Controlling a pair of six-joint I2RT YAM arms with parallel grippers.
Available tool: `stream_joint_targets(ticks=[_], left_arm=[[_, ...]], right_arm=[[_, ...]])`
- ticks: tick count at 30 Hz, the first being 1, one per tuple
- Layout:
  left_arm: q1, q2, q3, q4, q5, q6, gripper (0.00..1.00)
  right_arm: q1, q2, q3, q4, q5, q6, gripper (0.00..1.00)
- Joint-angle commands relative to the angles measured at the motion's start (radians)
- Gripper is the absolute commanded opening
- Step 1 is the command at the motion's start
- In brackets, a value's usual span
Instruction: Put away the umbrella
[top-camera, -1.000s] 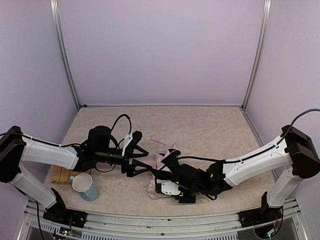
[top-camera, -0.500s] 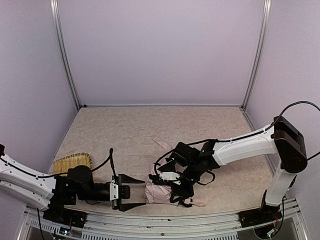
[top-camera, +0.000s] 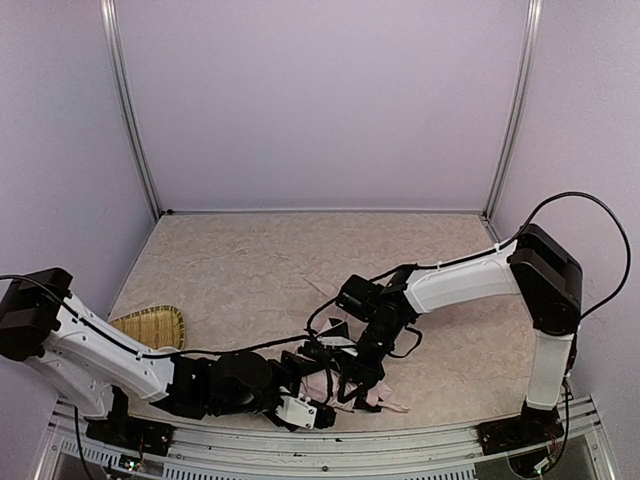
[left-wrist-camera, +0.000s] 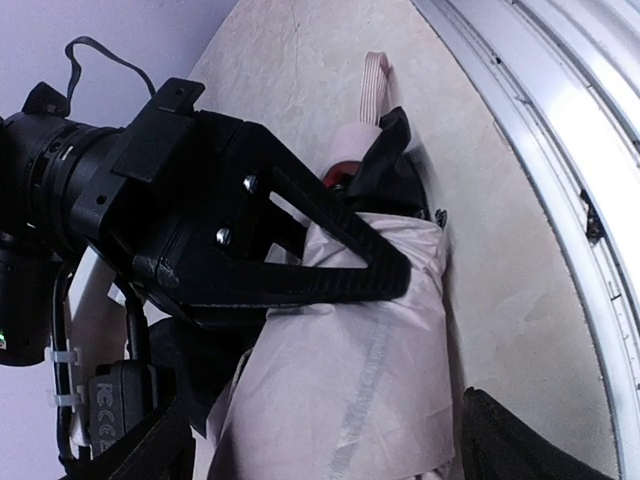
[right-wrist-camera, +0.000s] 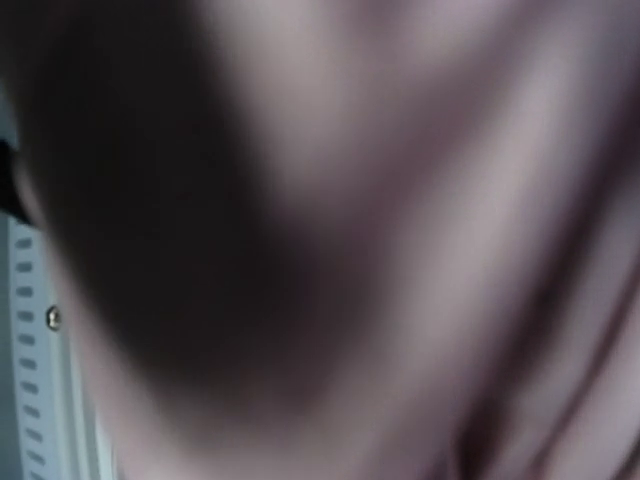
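Umbrella (left-wrist-camera: 385, 340): pink bundle, shaft hidden. Left gripper (left-wrist-camera: 325, 420): spread wide, astride umbrella. Right gripper (top-camera: 343, 368): over umbrella, grip unreadable; its wrist view is blurred.

A robot lab cell, not a home; plain lilac walls (top-camera: 320, 100) box in the desk (top-camera: 300, 250); aluminium posts (top-camera: 130, 120) stand at its corners; the cabled left arm (top-camera: 100, 350) and right arm (top-camera: 460, 285) rise from a metal rail (top-camera: 400, 440) along the near edge.

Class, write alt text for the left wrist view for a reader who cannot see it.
A pale pink umbrella lies on the table beside a metal rail, a finger of the right gripper laid across it. The open left gripper flanks its near end.
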Motion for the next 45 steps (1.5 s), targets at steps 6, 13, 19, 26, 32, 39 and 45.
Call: stream_joint_targets(ticks=[6,13,19,26,32,39,45], left_arm=[[0.122,0.165,0.127,-0.19,0.0,0.001,0.84],[0.145,0.293,0.264,-0.379,-0.003,-0.123,0.56],[0.145,0.297,0.298,-0.469,0.101,-0.24,0.31],[0.169,0.335,0.328,-0.572,0.254,-0.369,0.26],[0.261,0.398,0.401,-0.689,0.517,-0.483,0.26],[0.326,0.476,0.5,-0.804,0.732,-0.49,0.23],[0.353,0.543,0.575,-0.89,0.769,-0.475,0.23]], right_arm=[[-0.025,0.075,0.005,-0.14,0.015,-0.023,0.2],[-0.043,0.016,-0.021,-0.068,-0.012,-0.004,0.3],[-0.105,-0.164,-0.119,0.14,0.014,0.105,0.59],[-0.123,-0.5,-0.322,0.4,0.243,0.197,0.67],[-0.016,-0.82,-0.526,0.599,0.526,0.173,0.65],[0.28,-0.934,-0.684,0.725,0.909,-0.062,0.65],[0.378,-0.663,-0.572,0.63,1.112,-0.153,0.75]])
